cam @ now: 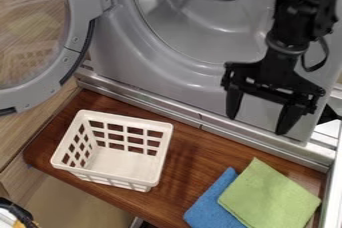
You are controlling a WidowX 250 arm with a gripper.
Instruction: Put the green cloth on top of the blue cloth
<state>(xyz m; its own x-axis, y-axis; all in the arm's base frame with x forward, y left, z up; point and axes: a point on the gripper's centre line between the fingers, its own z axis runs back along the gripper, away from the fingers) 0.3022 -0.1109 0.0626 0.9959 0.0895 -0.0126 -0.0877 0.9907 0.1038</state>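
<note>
The gripper (pixel 260 119) hangs at the upper right, in front of the grey machine, its two fingers spread wide with nothing between them. Below it, on the brown wooden board, lies the green cloth (pixel 270 197), flat and folded into a square. The blue cloth (pixel 212 206) lies at its left, partly hidden under the green cloth's left side. The gripper is above the cloths and does not touch them.
A white plastic basket (pixel 123 164) stands on the left half of the wooden board (pixel 180 172). Behind it rises the grey machine with a round opening, its door (pixel 77 37) swung out at the upper left. A metal rail (pixel 180 114) runs along the board's back edge.
</note>
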